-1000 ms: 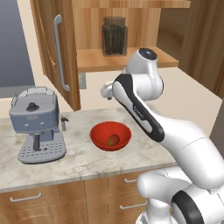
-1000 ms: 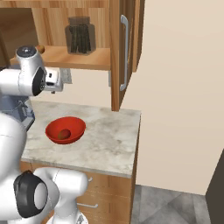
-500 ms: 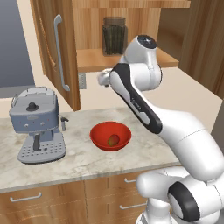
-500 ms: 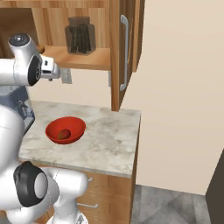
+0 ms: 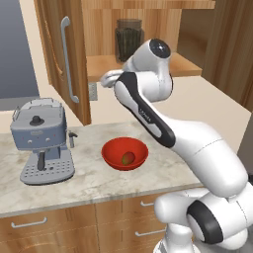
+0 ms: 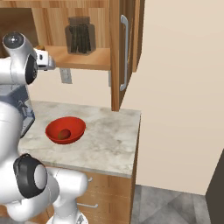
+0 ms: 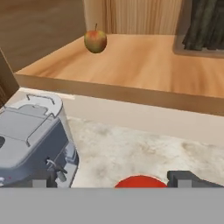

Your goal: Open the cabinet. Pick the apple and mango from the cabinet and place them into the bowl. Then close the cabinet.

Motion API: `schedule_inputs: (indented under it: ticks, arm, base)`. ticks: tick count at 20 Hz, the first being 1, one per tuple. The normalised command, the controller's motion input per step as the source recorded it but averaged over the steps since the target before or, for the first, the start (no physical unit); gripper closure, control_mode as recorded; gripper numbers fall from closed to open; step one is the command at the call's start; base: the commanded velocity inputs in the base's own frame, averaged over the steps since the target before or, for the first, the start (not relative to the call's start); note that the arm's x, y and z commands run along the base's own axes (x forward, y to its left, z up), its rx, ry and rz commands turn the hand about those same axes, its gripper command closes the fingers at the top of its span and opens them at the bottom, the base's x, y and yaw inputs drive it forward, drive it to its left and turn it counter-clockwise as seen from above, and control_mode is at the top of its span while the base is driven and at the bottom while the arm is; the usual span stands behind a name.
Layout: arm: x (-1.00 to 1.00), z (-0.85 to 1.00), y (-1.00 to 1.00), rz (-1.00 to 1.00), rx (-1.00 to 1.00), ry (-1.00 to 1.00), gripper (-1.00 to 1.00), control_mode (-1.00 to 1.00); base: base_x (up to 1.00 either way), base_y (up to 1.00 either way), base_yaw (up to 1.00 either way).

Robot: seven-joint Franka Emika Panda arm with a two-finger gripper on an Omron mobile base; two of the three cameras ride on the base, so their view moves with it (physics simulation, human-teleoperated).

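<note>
When read from the left, already opened: cabinet (image 5: pixel 54 44), left door swung out above the grey coffee machine (image 5: pixel 42 141) on the bench (image 5: pixel 89 183). First step counted as done.

Next along the bench, red bowl (image 5: pixel 109 148), near the machine but apart from it, holding one greenish-red fruit, taken for the mango (image 5: pixel 128 158). Judged delivered.

Above the bowl, white arm (image 5: pixel 153 123) bent back on itself, tip raised to shelf height at the cabinet's open front. Behind it on the shelf (image 5: pixel 188 64), a dark glass jar (image 5: pixel 128 39), no part of the job.

Through the hand camera, same order:
- Top of the coffee machine (image 7: pixel 30 131) low at the left.
- Apple (image 7: pixel 95 40) on the shelf (image 7: pixel 140 65) toward its far left, stem up, well apart from the jar (image 7: pixel 205 26) at the right.
- Fingers (image 7: pixel 183 178) spread wide with nothing between them, short of the shelf edge and well short of the apple.
- A sliver of bowl rim (image 7: pixel 140 181) low in the middle, so hovering roughly over the bowl while looking into the cabinet.

From the right base side, right door (image 6: pixel 124 52) hanging open near the bench end, long bar handle facing out.

Left to do, by this reading:
- Reach in toward the left of the shelf and close on the apple.
- Carry it down into the bowl beside the mango.
- Push both doors shut.

Roughly halfway, perhaps a little under.
</note>
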Motion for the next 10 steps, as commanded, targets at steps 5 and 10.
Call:
schedule_inputs:
  ticks: [5,10]
  arm:
    - [0.37,0.28,0.22,0.04,0.08,-0.05,-1.00,-1.00]
    - [0.34,0.27,0.17,0.02,0.06,0.00,-1.00,-1.00]
  base:
    - [0.00,0.00,0.00]
    - [0.00,0.00,0.00]
